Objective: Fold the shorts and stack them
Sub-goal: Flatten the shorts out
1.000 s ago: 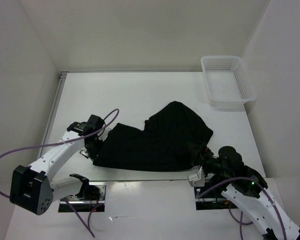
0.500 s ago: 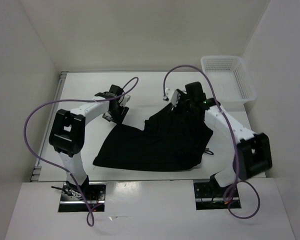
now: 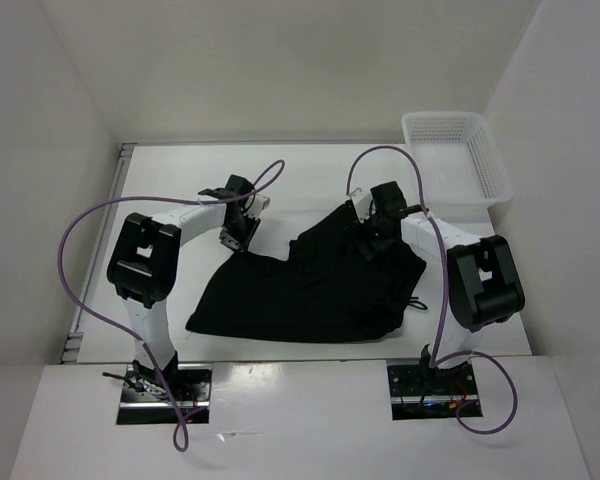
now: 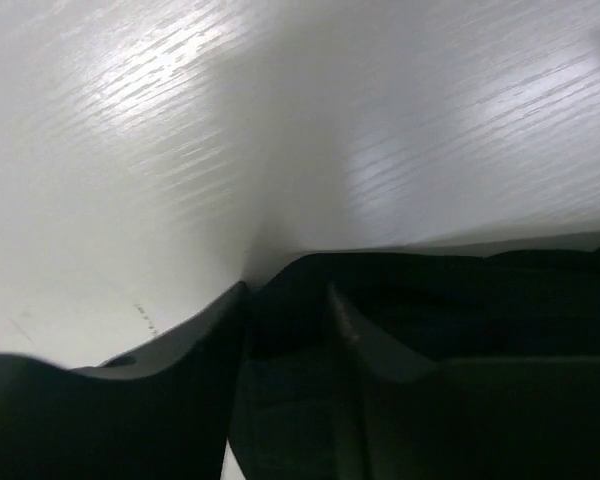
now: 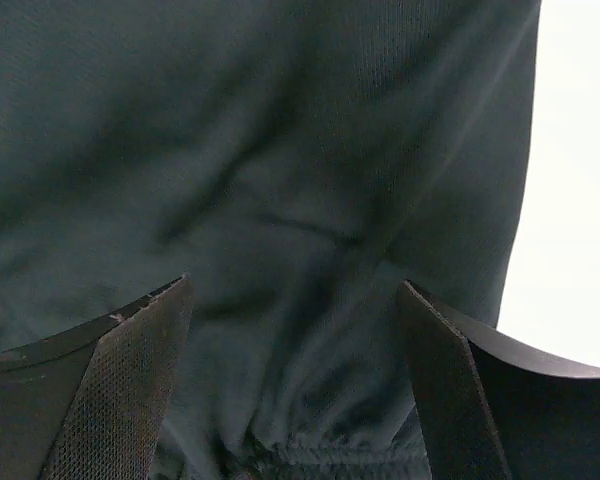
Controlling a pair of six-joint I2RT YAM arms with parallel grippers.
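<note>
Fingers (image 5: 120,390) of right gripper (image 5: 293,290) spread wide, straddling black shorts (image 3: 310,285) lying mid-frame in overhead view, nothing pinched, likely poised for far edge. Left gripper (image 4: 285,300) narrow-set around cloth corner, left of centre; true pinch impossible to tell.
</note>
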